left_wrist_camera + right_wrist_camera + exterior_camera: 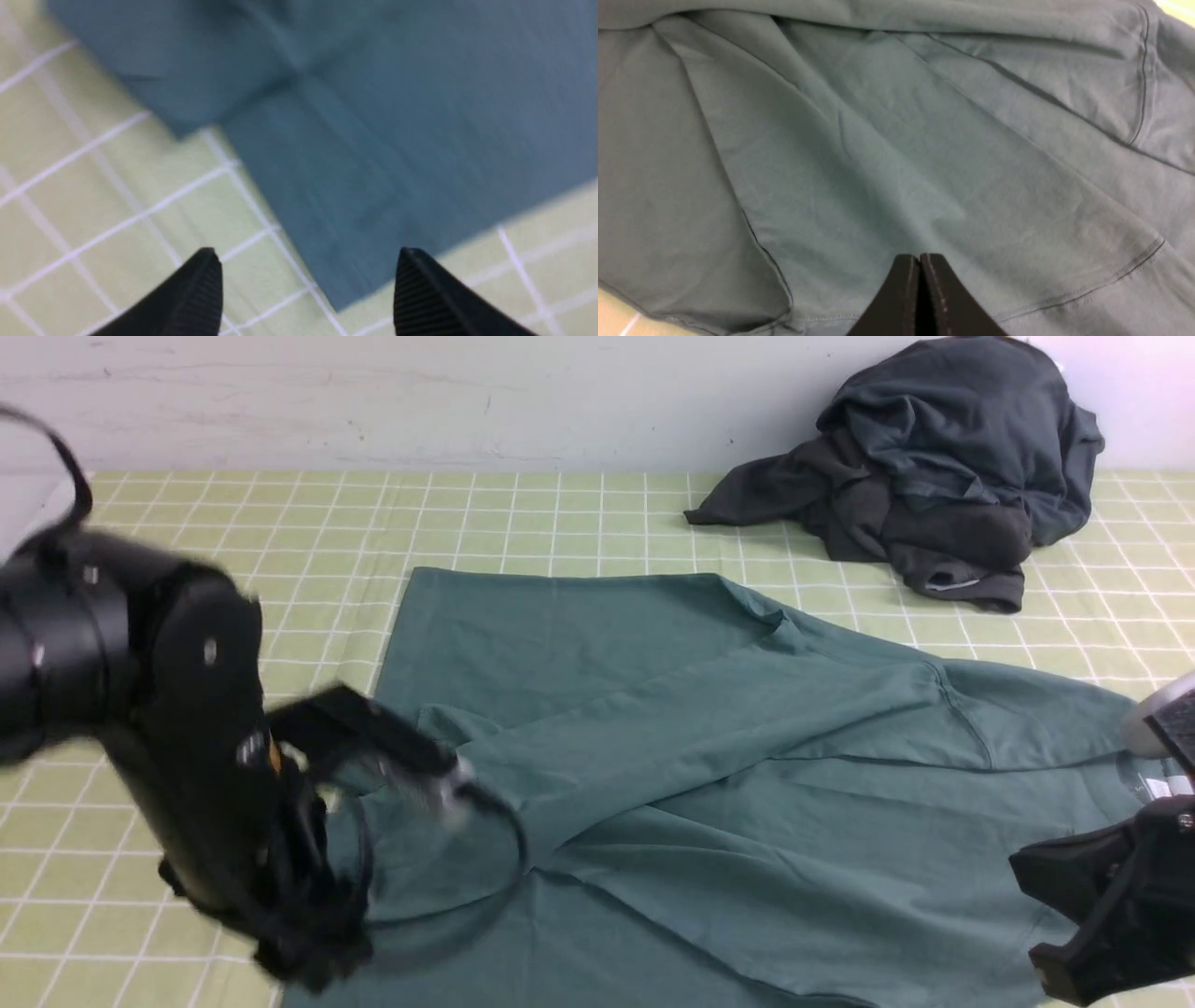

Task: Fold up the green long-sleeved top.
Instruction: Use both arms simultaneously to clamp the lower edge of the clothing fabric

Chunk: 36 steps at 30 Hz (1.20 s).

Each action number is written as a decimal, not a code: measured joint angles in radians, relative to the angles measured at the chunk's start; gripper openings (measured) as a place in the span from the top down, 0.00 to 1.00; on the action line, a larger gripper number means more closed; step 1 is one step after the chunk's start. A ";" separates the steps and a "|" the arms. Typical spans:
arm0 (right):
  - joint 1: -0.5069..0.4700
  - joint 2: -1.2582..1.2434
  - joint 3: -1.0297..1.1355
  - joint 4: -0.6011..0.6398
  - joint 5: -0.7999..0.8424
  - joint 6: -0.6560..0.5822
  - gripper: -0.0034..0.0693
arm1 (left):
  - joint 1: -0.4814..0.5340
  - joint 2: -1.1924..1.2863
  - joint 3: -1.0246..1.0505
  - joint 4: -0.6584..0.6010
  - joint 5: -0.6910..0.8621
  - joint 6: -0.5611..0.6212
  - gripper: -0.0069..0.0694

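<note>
The green long-sleeved top [747, 784] lies spread on the checked cloth, with one sleeve [653, 728] folded slantwise across its body. Its logo is out of view. My left gripper [313, 966] is blurred at the top's near left corner. In the left wrist view the left gripper [306, 261] is open and empty, just above a corner of the top [373, 177]. My right gripper [1046, 915] hovers over the top's near right part. In the right wrist view the right gripper [920, 256] is shut and empty above the wrinkled fabric [887, 154].
A dark charcoal garment [943, 467] lies heaped at the back right by the wall. The yellow-green checked cloth [280, 541] covers the table around the top. The left arm's cable [509, 859] loops over the top's left part.
</note>
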 joint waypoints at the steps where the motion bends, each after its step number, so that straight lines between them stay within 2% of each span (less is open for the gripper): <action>1: 0.000 0.000 0.000 0.000 0.001 0.000 0.97 | -0.044 -0.035 0.072 0.008 -0.039 0.108 0.30; 7: 0.000 0.000 0.000 0.017 0.003 0.000 0.97 | -0.095 -0.056 0.265 0.013 -0.182 0.390 0.30; 9: 0.000 0.000 0.000 0.030 0.003 0.000 0.97 | -0.095 -0.051 0.301 0.013 -0.222 0.437 0.30; 14: 0.000 0.000 0.000 0.046 0.003 0.000 0.97 | -0.095 -0.021 0.341 0.020 -0.315 0.467 0.32; 16: 0.000 0.000 0.000 0.048 0.003 0.000 0.97 | -0.095 -0.004 0.344 0.027 -0.365 0.469 0.37; 19: 0.000 0.000 0.000 0.048 0.004 0.000 0.97 | -0.095 0.014 0.344 0.039 -0.405 0.470 0.53; 20: 0.000 0.000 0.000 0.048 0.004 0.000 0.97 | -0.095 0.014 0.344 0.039 -0.405 0.470 0.54; 23: 0.000 0.000 0.000 0.049 0.004 -0.010 0.97 | -0.095 0.016 0.343 0.044 -0.411 0.470 0.76; 24: 0.000 0.000 0.000 0.049 0.004 -0.018 0.97 | -0.095 0.015 0.337 0.045 -0.409 0.459 0.84; 27: 0.000 0.000 0.000 0.049 0.004 -0.029 0.97 | -0.095 -0.003 0.319 0.044 -0.388 0.410 0.89; 29: 0.000 -0.001 0.000 0.051 0.004 -0.048 0.97 | -0.095 -0.047 0.290 0.044 -0.350 0.312 0.90; 30: 0.000 -0.001 0.000 0.051 0.004 -0.050 0.97 | -0.095 -0.051 0.284 0.046 -0.346 0.303 0.90; 36: 0.000 -0.031 -0.015 0.111 0.046 -0.222 0.97 | -0.095 -0.157 0.229 0.072 -0.264 0.042 0.90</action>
